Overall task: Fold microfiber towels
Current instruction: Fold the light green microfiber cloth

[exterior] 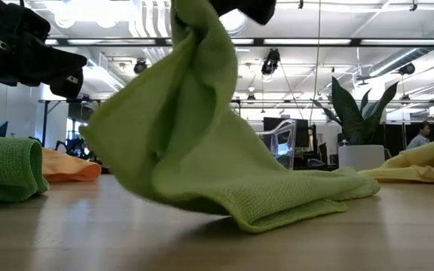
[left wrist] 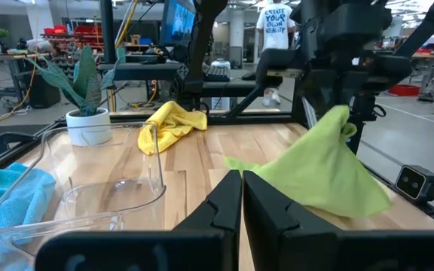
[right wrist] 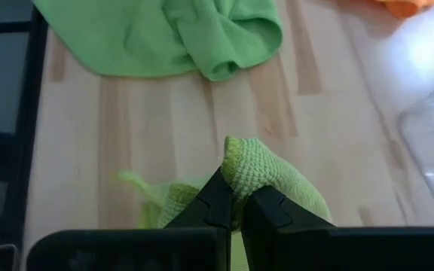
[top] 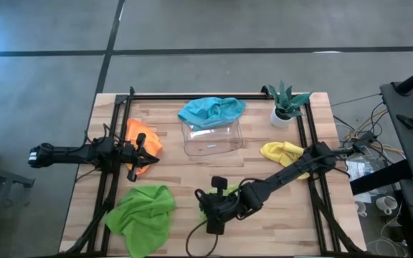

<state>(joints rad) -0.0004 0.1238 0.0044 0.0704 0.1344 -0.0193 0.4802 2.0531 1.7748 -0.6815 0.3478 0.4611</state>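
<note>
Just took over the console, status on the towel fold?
Right gripper shut on lime towel, corner lifted, rest trailing on table. Left gripper shut, empty, by orange towel. Second green towel nearby, not blocking.

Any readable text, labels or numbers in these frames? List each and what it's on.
White T-shirt of the person behind the table, left wrist view: dark print, first line looks like "CREATE", the rest too blurred to read.
Towels, clear tray, plant pot: no text visible.
</note>
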